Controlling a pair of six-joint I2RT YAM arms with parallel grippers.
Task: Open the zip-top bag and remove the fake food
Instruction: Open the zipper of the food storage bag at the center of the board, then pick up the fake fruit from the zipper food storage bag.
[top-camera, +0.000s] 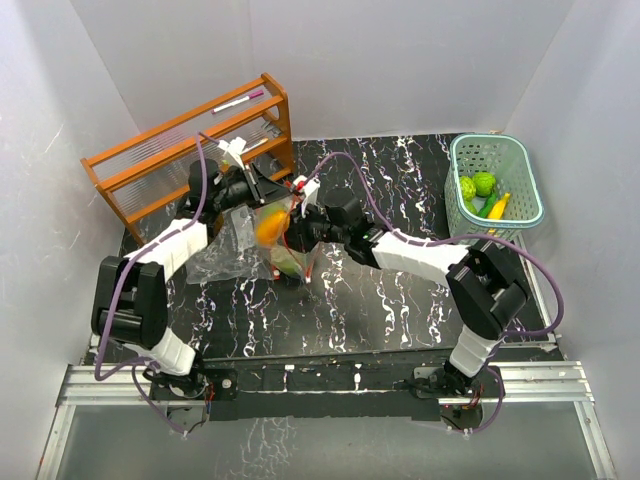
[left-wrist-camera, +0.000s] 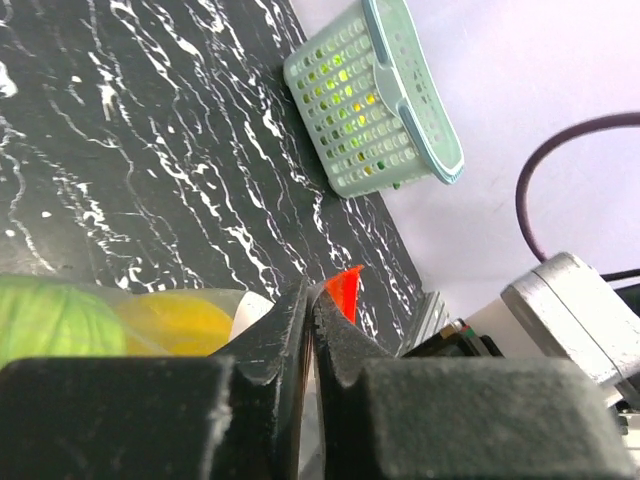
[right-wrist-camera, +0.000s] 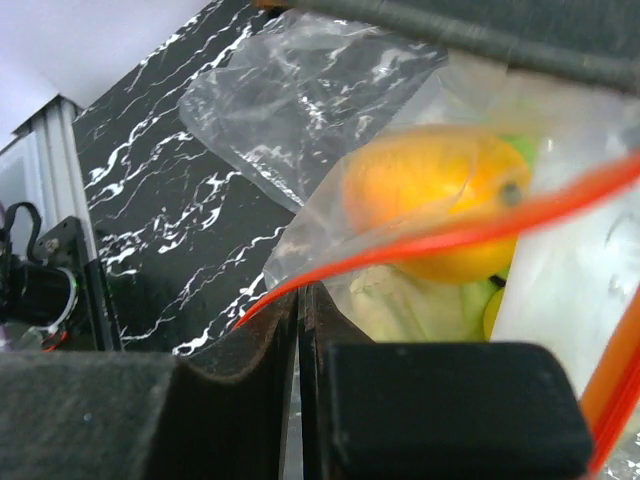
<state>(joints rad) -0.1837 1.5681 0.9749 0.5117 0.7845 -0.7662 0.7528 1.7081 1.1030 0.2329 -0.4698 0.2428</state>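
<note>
The clear zip-top bag (top-camera: 225, 255) with a red zip strip hangs lifted over the black marbled table, between my two grippers. My left gripper (top-camera: 262, 192) is shut on one lip of the bag's top; the red strip (left-wrist-camera: 347, 288) pokes out past its fingertips. Facing it from the right, my right gripper (top-camera: 300, 226) is shut on the other lip (right-wrist-camera: 300, 285). Fake food shows inside the bag: an orange-yellow piece (right-wrist-camera: 440, 200), a pale-green piece (right-wrist-camera: 420, 300), and a green ball (left-wrist-camera: 40, 320) beside a yellow piece (left-wrist-camera: 175, 320).
A pale-teal slotted basket (top-camera: 497, 139) stands at the back right, holding green round pieces (top-camera: 484, 183) and a yellow banana (top-camera: 497, 207). A wooden rack (top-camera: 190, 150) with a pen (top-camera: 238, 102) on top stands at the back left, just behind the left gripper.
</note>
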